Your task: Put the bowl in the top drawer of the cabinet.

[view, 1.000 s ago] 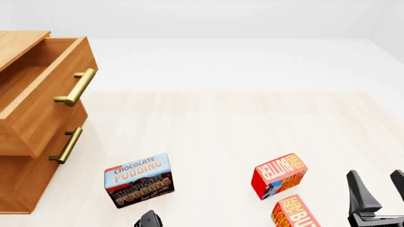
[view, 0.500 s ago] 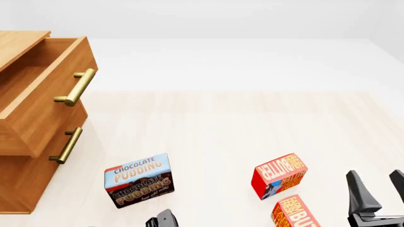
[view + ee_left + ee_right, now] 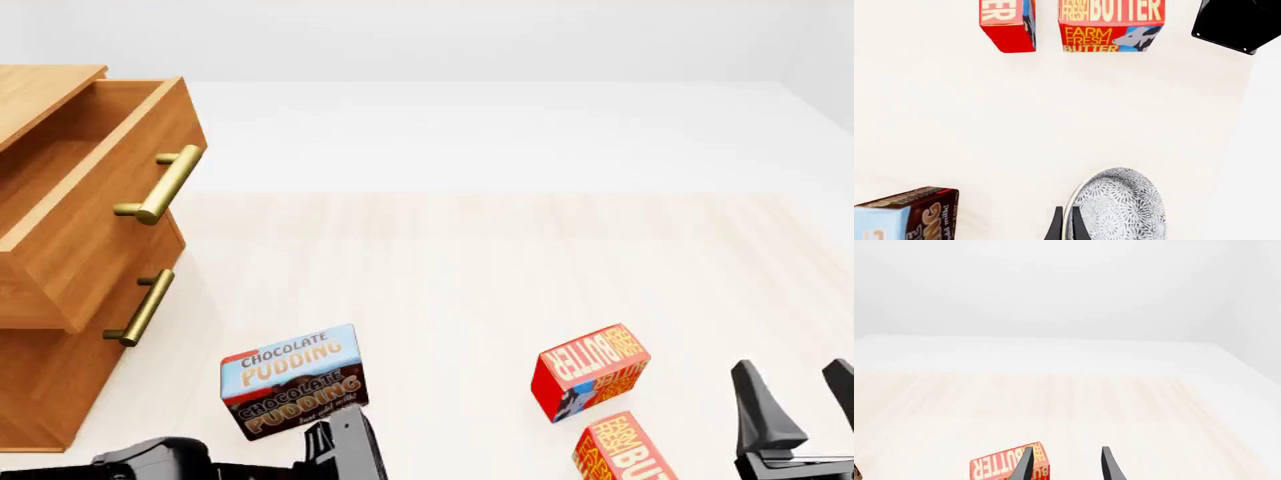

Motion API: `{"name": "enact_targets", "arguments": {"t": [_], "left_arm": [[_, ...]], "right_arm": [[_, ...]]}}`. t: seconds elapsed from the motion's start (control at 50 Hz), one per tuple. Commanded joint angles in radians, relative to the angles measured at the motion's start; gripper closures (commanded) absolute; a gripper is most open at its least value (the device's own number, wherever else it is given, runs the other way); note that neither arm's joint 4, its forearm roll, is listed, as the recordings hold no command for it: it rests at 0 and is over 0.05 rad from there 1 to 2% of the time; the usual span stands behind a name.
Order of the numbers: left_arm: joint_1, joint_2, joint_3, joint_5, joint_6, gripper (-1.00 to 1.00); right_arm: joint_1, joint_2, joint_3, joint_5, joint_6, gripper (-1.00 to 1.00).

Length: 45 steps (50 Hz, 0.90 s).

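Left hand (image 3: 1064,227) clamped on rim of bowl (image 3: 1119,207), low near front bench edge beside pudding box (image 3: 294,380). Right hand (image 3: 798,400) apart, idle. Top drawer (image 3: 94,190) open. Advice: lift clear over box, keep bowl level, lower inside drawer.

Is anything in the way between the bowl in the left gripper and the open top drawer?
Probably yes: the chocolate pudding box stands between the left gripper, shut on the bowl, and the top drawer. The drawer is open; beyond the box nothing visible blocks it.
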Motion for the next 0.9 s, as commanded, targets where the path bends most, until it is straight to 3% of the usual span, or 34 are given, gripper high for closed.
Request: {"name": "enact_targets", "arguments": {"t": [0.02, 0.38, 0.66, 0.9], "left_arm": [[0.050, -0.072, -0.065, 0.088, 0.052, 1.00], [0.108, -0.090, -0.126, 0.144, 0.094, 1.00], [0.257, -0.117, -0.171, 0.137, 0.185, 1.00], [0.305, -0.133, -0.218, 0.174, 0.201, 1.00]], "right_arm": [[0.001, -0.004, 0.000, 0.002, 0.003, -1.00], [0.000, -0.006, 0.000, 0.003, 0.003, -1.00], [0.001, -0.007, 0.000, 0.004, 0.002, -1.00], [0.003, -0.007, 0.000, 0.004, 0.002, -1.00]]}}
